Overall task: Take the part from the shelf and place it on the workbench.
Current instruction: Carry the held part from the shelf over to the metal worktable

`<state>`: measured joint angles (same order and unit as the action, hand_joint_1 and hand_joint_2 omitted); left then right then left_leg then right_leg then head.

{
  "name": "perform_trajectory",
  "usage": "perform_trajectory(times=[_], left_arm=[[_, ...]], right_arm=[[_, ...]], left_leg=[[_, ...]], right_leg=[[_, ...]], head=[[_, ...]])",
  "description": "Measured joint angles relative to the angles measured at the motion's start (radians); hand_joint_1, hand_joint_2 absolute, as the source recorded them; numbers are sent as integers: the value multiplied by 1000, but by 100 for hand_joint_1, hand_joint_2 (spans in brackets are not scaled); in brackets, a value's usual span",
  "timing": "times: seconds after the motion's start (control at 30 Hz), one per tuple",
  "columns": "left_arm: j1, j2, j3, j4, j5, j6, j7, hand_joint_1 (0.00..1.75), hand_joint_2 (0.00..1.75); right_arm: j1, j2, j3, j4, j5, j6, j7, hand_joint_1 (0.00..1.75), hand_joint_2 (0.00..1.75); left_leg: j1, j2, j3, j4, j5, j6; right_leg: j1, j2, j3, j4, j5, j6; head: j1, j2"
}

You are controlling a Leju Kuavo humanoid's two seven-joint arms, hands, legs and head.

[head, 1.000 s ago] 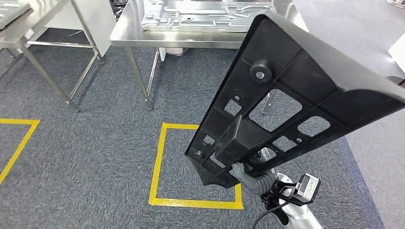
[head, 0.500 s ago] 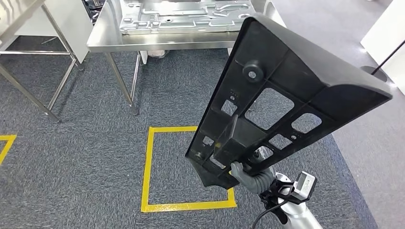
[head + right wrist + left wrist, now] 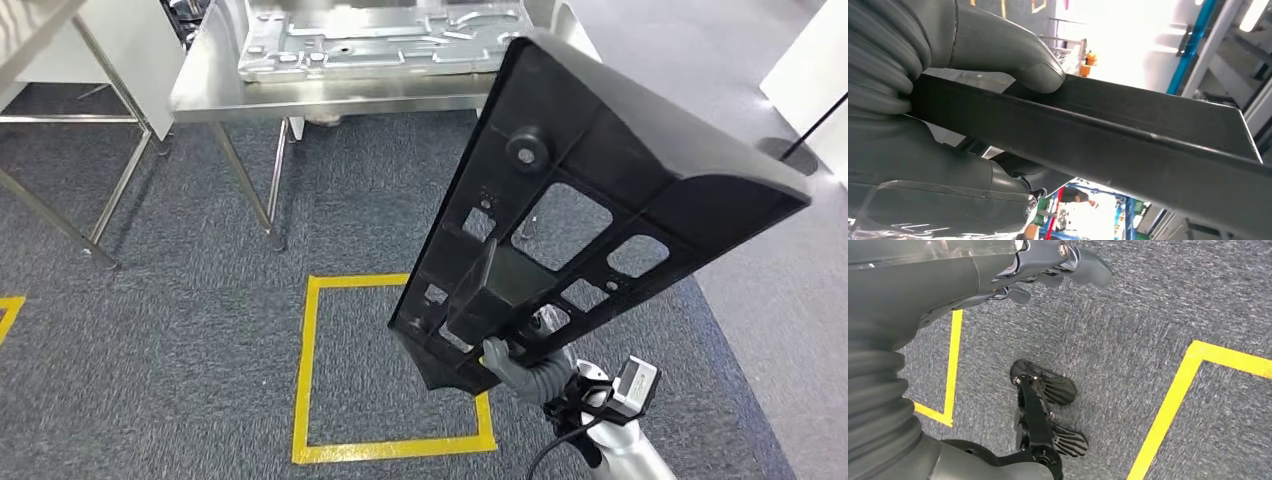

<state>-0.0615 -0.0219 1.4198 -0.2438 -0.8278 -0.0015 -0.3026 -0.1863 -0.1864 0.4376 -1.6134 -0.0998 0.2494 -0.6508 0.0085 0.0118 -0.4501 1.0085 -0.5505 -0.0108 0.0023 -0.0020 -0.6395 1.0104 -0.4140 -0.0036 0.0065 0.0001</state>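
Note:
The part [image 3: 600, 150] is a large black plastic panel with ribs and several cut-outs. It stands tilted up in front of me in the head view. My right hand [image 3: 515, 370] grips it by its lower end. In the right wrist view the grey thumb [image 3: 1013, 50] presses on the panel's edge [image 3: 1123, 135]. The steel workbench [image 3: 330, 95] stands ahead at the upper left, and the panel hides its right end. My left hand [image 3: 1048, 260] hangs over the carpet with its fingers loosely apart and holds nothing.
A stamped metal sheet [image 3: 380, 40] lies on the workbench. A second steel table [image 3: 40, 20] stands at the far left with slanted legs. A yellow taped square [image 3: 305, 370] marks the grey carpet below the panel. A white object [image 3: 810, 70] stands at the right.
The camera has moved: the workbench and the yellow square have shifted left in the picture. My right hand still holds the panel in the same way.

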Motion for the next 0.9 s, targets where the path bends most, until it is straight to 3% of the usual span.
perform_trajectory(times=[0.03, 0.1, 0.17, 0.23, 0.27, 0.3, 0.37, 0.4, 0.43, 0.5, 0.57, 0.6, 0.67, 0.73, 0.77, 0.8, 0.9], left_arm=[[-1, 0, 0, 0, 0, 0, -1, 0, 175], [-3, 1, 0, 0, -2, -1, -2, 0, 175], [-1, 1, -1, 0, -3, -2, -3, 0, 175], [3, 2, -1, 0, -4, -2, -3, 0, 175], [5, 2, -1, 0, -5, -2, -3, 0, 175], [6, 2, -1, 0, -6, -1, -3, 0, 175], [9, 2, -1, 0, -9, -1, -2, 0, 175], [11, 3, -1, 0, -9, 0, -2, 0, 175], [11, 4, -1, 0, -9, 1, -1, 0, 175], [8, 4, -1, 0, -9, 2, 0, 0, 175], [5, 4, -1, 0, -9, 3, -1, 0, 175], [3, 4, -1, 0, -9, 3, -2, 0, 175], [3, 4, -1, 0, -9, 3, -3, 0, 175], [4, 4, 0, 0, -8, 4, -4, 0, 175], [4, 4, 0, 0, -6, 4, -4, 0, 175], [4, 3, 0, 0, -3, 5, -4, 0, 175], [4, 0, 1, 1, 3, 8, -4, 0, 175]], right_arm=[[-1, 0, 0, 0, 1, 0, -1, 175, 175], [-3, 0, 0, 0, 2, -1, -2, 175, 175], [-4, 2, 0, 0, 6, -4, -2, 175, 175], [-1, 3, 0, 0, 10, -8, 0, 175, 175], [0, 3, 0, 0, 10, -10, 1, 175, 175], [1, 3, 0, 0, 11, -11, 1, 175, 175], [3, 5, 1, 0, 11, -14, 1, 175, 175], [5, 6, 1, 0, 11, -15, 1, 175, 175], [6, 7, 1, -1, 11, -15, 2, 175, 175], [5, 7, 1, -5, 11, -16, 2, 175, 175], [1, 7, 1, -10, 11, -15, 2, 175, 175], [0, 7, 0, -11, 11, -15, 2, 175, 175], [0, 7, -1, -11, 11, -18, 8, 175, 175], [3, 7, -5, -11, 15, -29, 21, 175, 175], [5, 6, -7, -12, 18, -36, 29, 175, 175], [5, 5, -10, -13, 23, -42, 38, 175, 175], [4, -2, -15, -14, 30, -49, 61, 175, 175]], left_leg=[[0, -1, -9, 33, 7, -4], [3, -3, -71, 142, -5, -10], [3, -4, -160, 253, -57, -17], [4, -4, -215, 275, -104, -21], [4, -4, -223, 245, -99, -20], [3, -4, -224, 191, -60, -17], [0, -4, -222, 78, 75, -4], [-4, -4, -220, 44, 125, 4], [-7, -5, -218, 28, 148, 13], [-8, -6, -199, 18, 136, 27], [-5, -8, -171, 6, 123, 37], [-3, -9, -156, 1, 115, 41], [-2, -10, -130, -1, 94, 43], [-1, -12, -99, -1, 68, 42], [0, -14, -81, -2, 54, 40], [1, -15, -61, -2, 40, 37], [0, -18, -23, -4, 1, 23]], right_leg=[[-2, 2, 15, -5, -7, -6], [-5, 2, 45, -11, -24, -17], [-5, 5, 69, -11, -46, -21], [-5, 10, 99, -11, -71, -21], [-5, 12, 117, -11, -84, -19], [-5, 13, 135, -11, -99, -17], [-3, 15, 162, -10, -126, -11], [-3, 17, 170, -13, -137, -5], [-3, 19, 175, -11, -142, 1], [-5, 19, 180, 0, -140, 15], [-6, 16, 149, 70, -127, 26], [-8, 14, 112, 129, -132, 30], [-12, 13, 20, 244, -180, 38], [-15, 11, -43, 277, -230, 42], [-16, 10, -53, 251, -227, 43], [-17, 8, -53, 201, -195, 42], [-11, 0, -41, 41, -8, 30]], head=[[-2, 0], [-7, 0], [-12, 0], [-14, 0], [-14, 0], [-15, 0], [-14, 0], [-14, 0], [-14, 0], [-13, 0], [-10, 0], [-8, 0], [-6, 0], [-6, 0], [-6, 0], [-6, 0], [-5, 0]])
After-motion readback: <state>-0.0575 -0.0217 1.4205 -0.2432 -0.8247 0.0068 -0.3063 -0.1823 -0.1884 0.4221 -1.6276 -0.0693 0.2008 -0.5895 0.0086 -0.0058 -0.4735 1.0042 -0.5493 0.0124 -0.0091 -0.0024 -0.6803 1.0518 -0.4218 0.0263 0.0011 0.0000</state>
